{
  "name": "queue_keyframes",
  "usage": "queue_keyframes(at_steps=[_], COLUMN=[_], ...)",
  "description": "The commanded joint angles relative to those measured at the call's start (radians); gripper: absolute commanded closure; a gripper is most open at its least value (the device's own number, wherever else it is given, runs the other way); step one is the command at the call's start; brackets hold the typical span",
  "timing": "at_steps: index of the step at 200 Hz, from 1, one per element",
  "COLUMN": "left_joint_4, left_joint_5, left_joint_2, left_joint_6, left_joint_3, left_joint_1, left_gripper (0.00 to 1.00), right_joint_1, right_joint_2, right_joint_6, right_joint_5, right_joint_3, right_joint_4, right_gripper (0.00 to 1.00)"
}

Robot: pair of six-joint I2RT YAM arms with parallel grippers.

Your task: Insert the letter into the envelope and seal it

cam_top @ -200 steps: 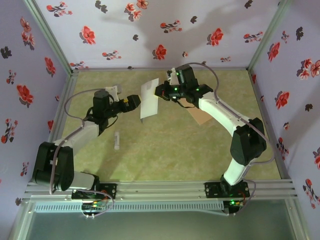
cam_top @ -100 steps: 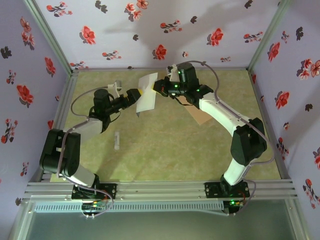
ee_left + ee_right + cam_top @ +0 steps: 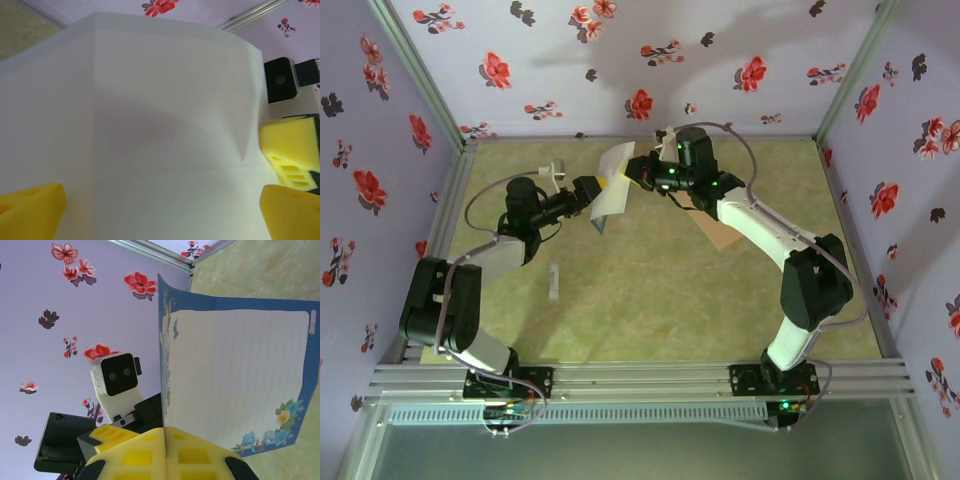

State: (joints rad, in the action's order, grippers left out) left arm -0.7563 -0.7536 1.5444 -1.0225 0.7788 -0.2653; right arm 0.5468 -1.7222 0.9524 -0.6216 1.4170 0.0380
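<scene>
The letter (image 3: 611, 180) hangs in the air over the far middle of the table, tilted. My right gripper (image 3: 636, 177) is shut on its edge. In the right wrist view the yellow fingers (image 3: 145, 457) pinch the letter (image 3: 235, 380), whose lined face and blue flowered border show. My left gripper (image 3: 593, 192) stands open right against the sheet. In the left wrist view the letter's plain white back (image 3: 160, 125) spans the gap of my left gripper (image 3: 160, 212). The tan envelope (image 3: 724, 236) lies flat on the table, partly hidden under the right arm.
A small white cylinder stick (image 3: 553, 281) lies on the green mat near the left arm. Flowered walls close in the back and both sides. The right wrist's camera (image 3: 281, 80) sits close beside the right gripper.
The left arm has swung toward the back and brought its open gripper up against the letter. The letter has tipped and turned in the right gripper's hold.
</scene>
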Motion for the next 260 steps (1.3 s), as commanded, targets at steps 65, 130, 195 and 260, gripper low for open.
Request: queue_keyframes(at_steps=[65,130,195,260], left_joint_4=[-0.019,0.017,0.028,0.037], left_joint_5=[-0.029,-0.030,-0.030,-0.030], left_joint_2=[-0.041,-0.048,-0.049,-0.031], left_joint_6=[-0.005,0.023,0.036,0.042], left_joint_3=[0.062,0.064,0.068,0.086], left_joint_1=[0.005,0.005,0.005,0.005], left_gripper=[0.00,0.12,0.35,0.53], right_joint_1=[-0.023,-0.048,-0.053,-0.060], right_joint_2=[-0.013,0.003,0.003,0.028], right_joint_6=[0.009,-0.015,-0.037,-0.077], right_joint_5=[-0.012,-0.009,-0.014,0.000], right_joint_3=[-0.081,-0.099,-0.101,-0.117], right_joint_4=[0.063,0.047,0.046,0.017], right_gripper=[1.00,1.00,1.00,1.00])
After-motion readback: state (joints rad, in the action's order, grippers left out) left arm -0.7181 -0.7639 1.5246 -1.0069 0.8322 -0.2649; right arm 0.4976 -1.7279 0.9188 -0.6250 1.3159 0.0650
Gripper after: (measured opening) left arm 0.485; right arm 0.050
